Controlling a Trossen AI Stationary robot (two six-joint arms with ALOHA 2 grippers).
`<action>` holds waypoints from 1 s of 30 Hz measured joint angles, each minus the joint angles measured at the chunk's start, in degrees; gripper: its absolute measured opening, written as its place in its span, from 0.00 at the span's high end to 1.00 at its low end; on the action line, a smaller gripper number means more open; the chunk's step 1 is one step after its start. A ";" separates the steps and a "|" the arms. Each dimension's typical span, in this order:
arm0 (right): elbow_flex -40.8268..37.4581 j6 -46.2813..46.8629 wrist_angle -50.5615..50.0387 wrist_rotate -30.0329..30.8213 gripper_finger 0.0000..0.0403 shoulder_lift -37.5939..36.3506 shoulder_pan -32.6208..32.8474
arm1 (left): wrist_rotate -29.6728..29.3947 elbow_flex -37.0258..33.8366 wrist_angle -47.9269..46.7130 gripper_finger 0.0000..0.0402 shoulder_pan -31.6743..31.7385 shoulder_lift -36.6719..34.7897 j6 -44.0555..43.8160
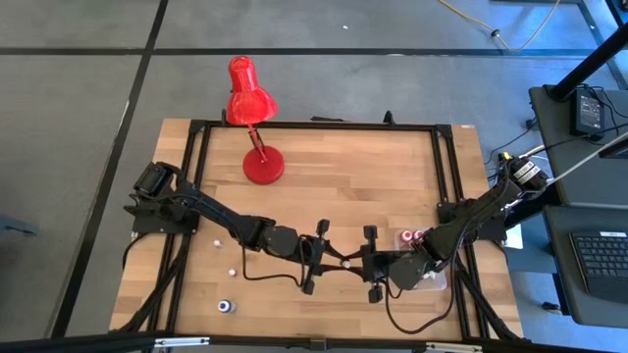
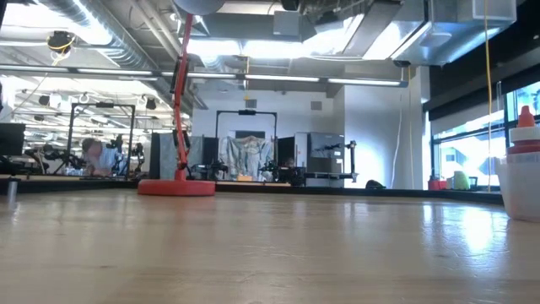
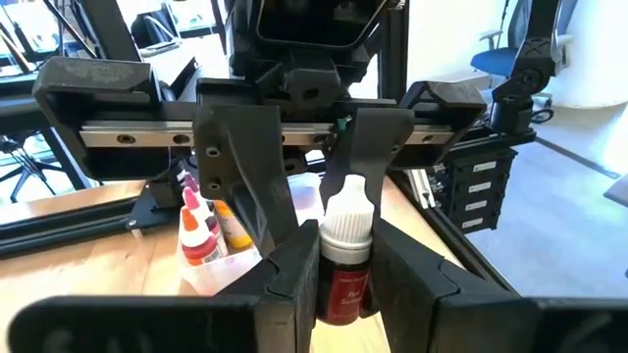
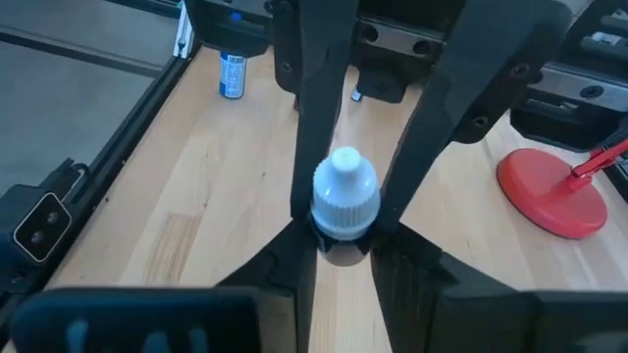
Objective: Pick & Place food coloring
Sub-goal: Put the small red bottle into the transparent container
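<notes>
A tiny food coloring bottle [image 3: 345,257] with a dark red body and a white cap stands upright between my two grippers over the table's near middle [image 1: 345,263]. My left gripper [image 3: 345,294] comes at it from the table's left and my right gripper [image 4: 343,257] from the right, and both are shut on it. More bottles stand in the clear tub [image 3: 211,257] by the right arm [image 1: 415,237]. A blue bottle [image 1: 227,307] and two small pale ones [image 1: 215,240] sit loose on the table's left part. My left gripper pinches the bottle's dark red body [image 3: 345,284] between its two fingers, about level, from the table's left. The bottle is upright, cap above the fingers. The table shows below it. My right gripper pinches the same bottle just below its white cap [image 4: 343,247], one finger on each side. It slants down from the table's right side, looking onto the cap [image 4: 345,196]. The left gripper's fingers [image 4: 312,147] meet the bottle from the opposite side.
The red desk lamp stands on its round base [image 1: 263,167] on the far part of the table [image 4: 549,191]. A black frame [image 1: 314,125] runs around the table's edges. The low view shows the lamp base [image 2: 177,187] and the tub [image 2: 521,181] at its right.
</notes>
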 joint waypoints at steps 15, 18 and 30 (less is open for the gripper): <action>-0.02 1.61 -3.76 2.75 0.79 0.02 -0.06 | -1.56 0.15 -5.42 0.50 -0.66 -1.14 0.30; -0.02 3.02 -5.81 2.77 0.79 -0.02 0.07 | -5.02 0.11 -12.93 0.48 -0.78 -2.44 -0.01; 0.02 22.75 -26.58 -10.31 0.79 -2.36 0.20 | -11.97 0.02 -32.55 0.47 -0.61 -3.89 -13.77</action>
